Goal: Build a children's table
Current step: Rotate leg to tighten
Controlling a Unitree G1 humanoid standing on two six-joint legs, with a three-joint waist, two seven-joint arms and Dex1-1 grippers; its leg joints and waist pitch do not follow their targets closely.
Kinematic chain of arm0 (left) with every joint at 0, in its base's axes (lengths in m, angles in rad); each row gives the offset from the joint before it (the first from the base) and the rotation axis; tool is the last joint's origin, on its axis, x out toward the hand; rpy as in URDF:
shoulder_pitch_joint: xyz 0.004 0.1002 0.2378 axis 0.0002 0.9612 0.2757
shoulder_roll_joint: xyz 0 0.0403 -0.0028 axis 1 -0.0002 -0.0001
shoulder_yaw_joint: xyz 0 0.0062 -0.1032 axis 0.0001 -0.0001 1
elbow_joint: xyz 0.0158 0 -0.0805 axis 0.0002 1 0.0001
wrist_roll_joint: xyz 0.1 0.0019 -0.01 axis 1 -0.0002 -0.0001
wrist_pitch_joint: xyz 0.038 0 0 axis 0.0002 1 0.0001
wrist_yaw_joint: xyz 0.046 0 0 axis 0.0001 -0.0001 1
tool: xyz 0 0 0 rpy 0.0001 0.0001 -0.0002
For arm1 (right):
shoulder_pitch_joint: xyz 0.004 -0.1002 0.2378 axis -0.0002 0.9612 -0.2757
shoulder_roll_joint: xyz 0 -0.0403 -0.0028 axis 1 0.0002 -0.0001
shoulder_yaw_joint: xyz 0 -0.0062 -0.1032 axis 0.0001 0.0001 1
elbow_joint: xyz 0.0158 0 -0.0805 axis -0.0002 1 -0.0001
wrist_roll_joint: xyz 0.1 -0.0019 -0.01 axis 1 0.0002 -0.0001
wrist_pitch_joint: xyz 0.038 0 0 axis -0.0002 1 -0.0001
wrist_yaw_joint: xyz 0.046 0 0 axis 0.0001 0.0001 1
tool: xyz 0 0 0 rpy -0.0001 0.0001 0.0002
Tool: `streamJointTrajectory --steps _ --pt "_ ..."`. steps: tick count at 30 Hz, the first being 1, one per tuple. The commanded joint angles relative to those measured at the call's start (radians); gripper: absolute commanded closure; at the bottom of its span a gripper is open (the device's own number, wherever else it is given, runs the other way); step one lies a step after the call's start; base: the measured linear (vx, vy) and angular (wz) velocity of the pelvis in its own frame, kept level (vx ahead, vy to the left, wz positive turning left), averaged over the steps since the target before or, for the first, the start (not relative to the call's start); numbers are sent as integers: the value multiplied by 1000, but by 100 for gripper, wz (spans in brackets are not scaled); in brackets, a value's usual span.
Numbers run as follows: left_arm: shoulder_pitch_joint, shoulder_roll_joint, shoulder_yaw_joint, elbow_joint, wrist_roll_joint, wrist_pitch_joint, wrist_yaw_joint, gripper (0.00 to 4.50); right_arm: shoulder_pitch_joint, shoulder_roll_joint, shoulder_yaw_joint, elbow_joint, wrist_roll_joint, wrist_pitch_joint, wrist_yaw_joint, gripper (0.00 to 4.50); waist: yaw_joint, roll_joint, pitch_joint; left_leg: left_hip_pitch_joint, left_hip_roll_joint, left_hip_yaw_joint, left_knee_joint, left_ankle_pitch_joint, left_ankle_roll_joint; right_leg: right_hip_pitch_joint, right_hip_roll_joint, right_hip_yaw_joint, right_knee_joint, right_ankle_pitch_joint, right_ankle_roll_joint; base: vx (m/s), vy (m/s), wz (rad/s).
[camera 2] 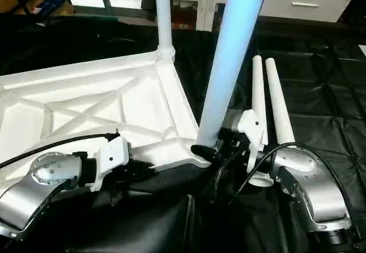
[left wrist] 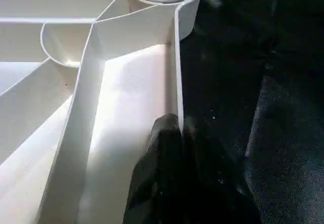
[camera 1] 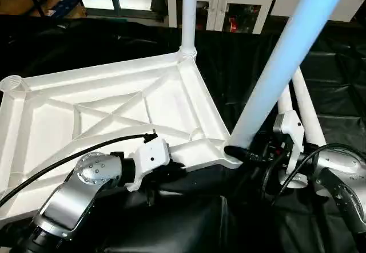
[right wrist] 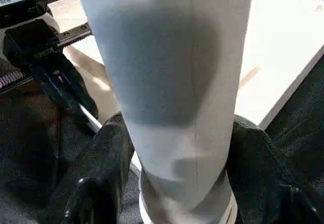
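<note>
Our right claw point(right wrist: 177, 183) is pinching a white leg point(camera 1: 286, 64), one black finger point(right wrist: 96, 178) pressed against each side of the tube near its lower end. We are holding that leg tilted, its foot sitting at the near right corner socket point(camera 1: 231, 153) of the tabletop point(camera 1: 114, 110) while its top is leaning away to the right and out of the picture. From the head views, the right claw is showing as a dark grip at the base of the tube, with the white wrist housing point(camera 1: 290, 128) just to the right of it.

Our left claw point(left wrist: 174, 148) is squeezing the near rim of the tabletop point(left wrist: 177, 72), with one black finger point(left wrist: 159, 173) lying inside the tray and the other sitting outside the wall against the black cloth point(left wrist: 253, 82). The left forearm point(camera 1: 74, 198) is reaching in from the near left, its white wrist block point(camera 1: 151, 155) resting over the near edge.

The tabletop is lying upside down on the black-draped work table point(camera 2: 320, 70), its X-shaped ribs facing up. At the far right corner, another leg point(camera 1: 189, 12) is standing upright in its socket. The far left corner socket point(camera 1: 14, 83) is standing open. Two more legs point(camera 2: 269, 98) are lying side by side on the cloth to the right of the tabletop, just beyond our right wrist.
</note>
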State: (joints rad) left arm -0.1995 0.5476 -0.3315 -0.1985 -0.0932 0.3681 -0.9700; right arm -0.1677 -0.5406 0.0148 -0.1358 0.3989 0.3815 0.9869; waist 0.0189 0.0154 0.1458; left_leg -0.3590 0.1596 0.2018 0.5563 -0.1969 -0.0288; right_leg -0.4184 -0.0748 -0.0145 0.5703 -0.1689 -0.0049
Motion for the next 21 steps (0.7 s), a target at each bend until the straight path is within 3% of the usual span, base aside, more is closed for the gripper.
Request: streamJointTrajectory --steps 1,6,9,10,11,13,15,17,18,19,21 --pt "37 19 -56 55 20 25 -21 450 4 3 14 -4 14 -9 11 220 1 -8 -48 9 66 -25 -59 -117 112 42 -60 37 -49 -118 -278 0 0 0" --pt "35 6 -70 43 20 44 -13 450 3 36 24 25 -35 8 -76 246 2 -4 -45 11 69 -27 -65 -168 86 39 -61 37 -57 -206 -266 0 0 0" --pt "22 -45 -87 27 33 121 46 450 -3 91 55 49 -103 54 -206 249 -4 -5 -40 12 68 -29 -71 -228 45 36 -62 39 -65 -306 -239 0 0 0" --pt "19 -56 -91 26 38 134 59 450 -4 102 61 53 -115 62 -230 250 -8 -4 -32 13 67 -31 -76 -271 26 31 -61 39 -72 -376 -221 0 0 0" --pt "8 -106 -92 30 52 194 123 450 -12 164 50 74 -130 103 -333 250 -12 -2 -32 15 67 -32 -77 -294 13 28 -62 40 -74 -416 -212 0 0 0" --pt "-13 -210 -83 49 80 299 251 450 -28 270 34 114 -167 147 -506 252 -22 -5 -27 17 64 -44 -80 -369 -33 21 -66 39 -87 -574 -154 -25 8 -3" --pt "-32 -294 -70 79 100 350 347 450 -41 338 41 148 -200 154 -601 252 -26 -6 -28 20 61 -50 -81 -401 -55 15 -63 35 -93 -613 -123 -25 8 -3" --pt "-56 -376 -61 116 109 364 424 450 -56 420 57 190 -217 146 -674 252 -28 -6 -30 26 57 -54 -82 -444 -54 10 -60 33 -102 -645 -90 0 0 0" --pt "-62 -391 -60 123 109 362 436 450 -59 438 65 199 -218 147 -682 252 -35 -7 -27 23 54 -55 -84 -467 -50 7 -59 30 -108 -661 -75 -56 29 -2" --pt "-77 -413 -78 136 110 326 435 450 -71 482 106 221 -220 134 -673 252 -37 -8 -25 26 51 -59 -85 -505 -48 3 -58 26 -116 -709 -46 -56 24 -2" --pt "-77 -394 -91 126 110 302 404 450 -72 483 140 211 -213 130 -627 252 -41 -5 -26 32 50 -65 -87 -547 -46 -1 -56 22 -122 -727 -18 -28 12 -1"
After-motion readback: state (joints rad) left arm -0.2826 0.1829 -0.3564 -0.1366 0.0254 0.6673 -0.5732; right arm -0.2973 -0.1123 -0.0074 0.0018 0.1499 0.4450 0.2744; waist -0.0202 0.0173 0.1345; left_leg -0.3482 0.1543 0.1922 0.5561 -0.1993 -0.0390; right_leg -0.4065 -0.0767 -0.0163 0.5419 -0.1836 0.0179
